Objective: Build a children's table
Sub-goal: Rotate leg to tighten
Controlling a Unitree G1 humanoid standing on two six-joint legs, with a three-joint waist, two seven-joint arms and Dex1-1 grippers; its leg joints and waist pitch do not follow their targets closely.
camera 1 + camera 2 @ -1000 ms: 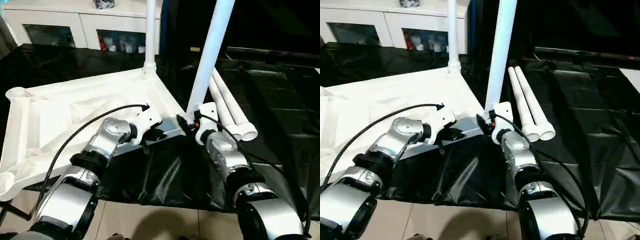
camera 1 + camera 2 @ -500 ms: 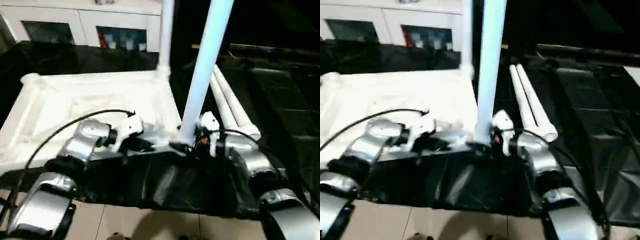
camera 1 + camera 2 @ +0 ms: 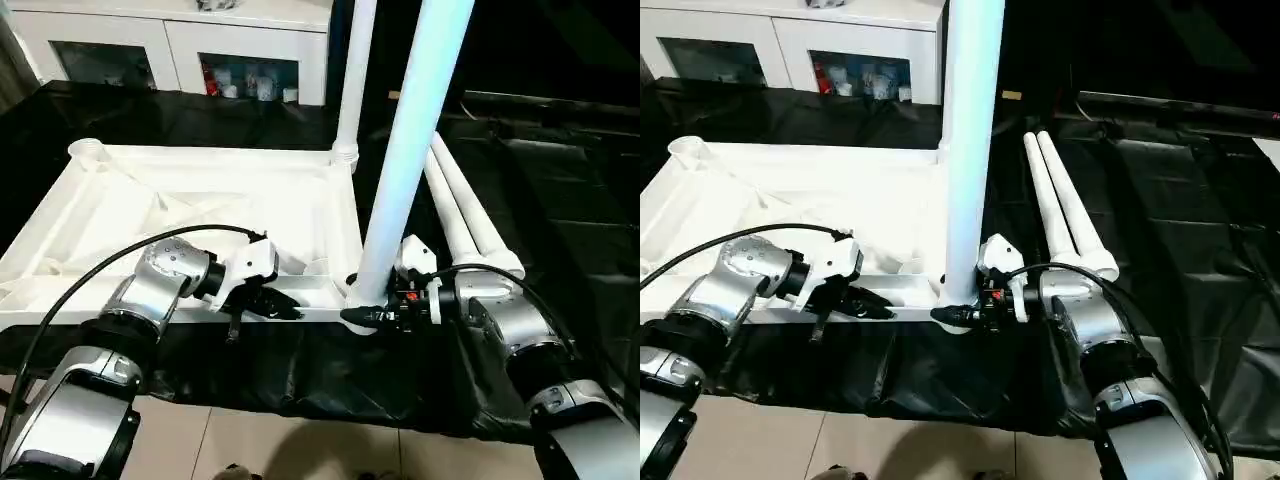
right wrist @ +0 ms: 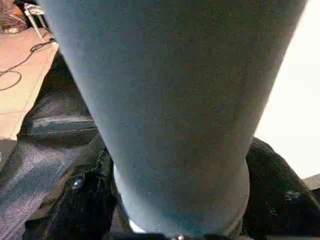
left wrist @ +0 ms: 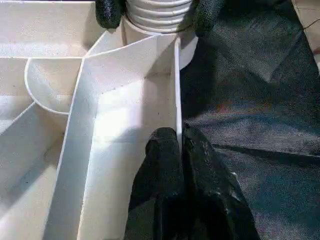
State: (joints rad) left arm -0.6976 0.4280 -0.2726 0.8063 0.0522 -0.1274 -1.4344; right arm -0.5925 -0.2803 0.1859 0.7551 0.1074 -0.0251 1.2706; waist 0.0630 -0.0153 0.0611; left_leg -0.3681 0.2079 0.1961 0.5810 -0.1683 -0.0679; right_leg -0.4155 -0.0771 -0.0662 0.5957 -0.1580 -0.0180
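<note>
Left wrist view: left gripper [image 5: 179, 145] pinches the tabletop [image 3: 190, 195] rim near the leg [image 3: 405, 160], which the right gripper [image 3: 362, 316] straddles.

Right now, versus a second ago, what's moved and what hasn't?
The tabletop has swung round, its near rim now level across the head view, but the near leg's tilt has hardly changed. The right hand turned at that leg's foot. The left hand stays shut on the rim; the loose legs lie unmoved.
</note>
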